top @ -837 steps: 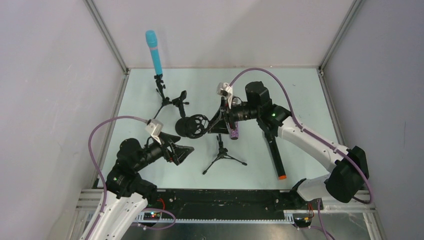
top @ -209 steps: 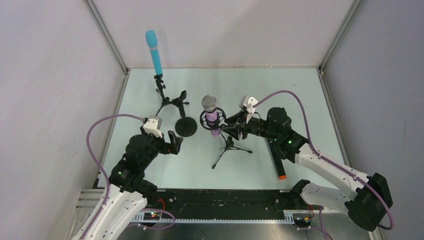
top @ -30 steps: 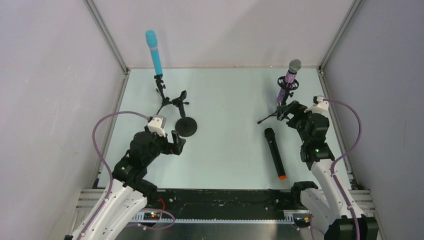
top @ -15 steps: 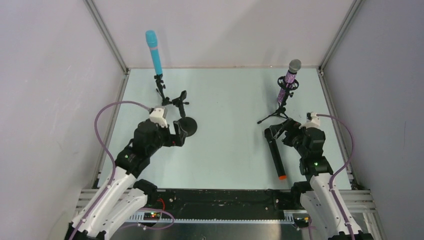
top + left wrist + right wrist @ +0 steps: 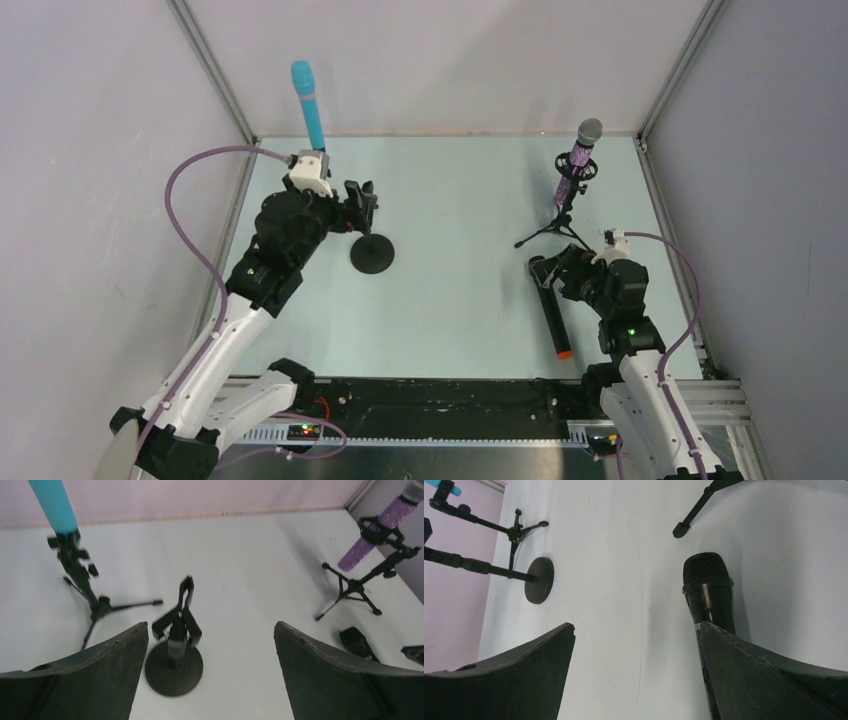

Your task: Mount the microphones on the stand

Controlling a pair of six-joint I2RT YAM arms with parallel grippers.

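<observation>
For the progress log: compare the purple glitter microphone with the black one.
The purple microphone stands tilted in a tripod stand; the black microphone lies flat on the table, unmounted. The purple one has a silver head; the black one a black head and orange end. Both are handheld stick mics.

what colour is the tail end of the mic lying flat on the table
Orange, on the black mic; it shows best in the top external view.

Pale green table [image 5: 460, 300], plain white walls [image 5: 450, 60] around it

Table [image 5: 460, 200], black microphone [image 5: 551, 312] lying flat, blue-mic tripod [image 5: 93, 601], purple-mic tripod [image 5: 565, 216], round-base stand [image 5: 372, 256]
</observation>
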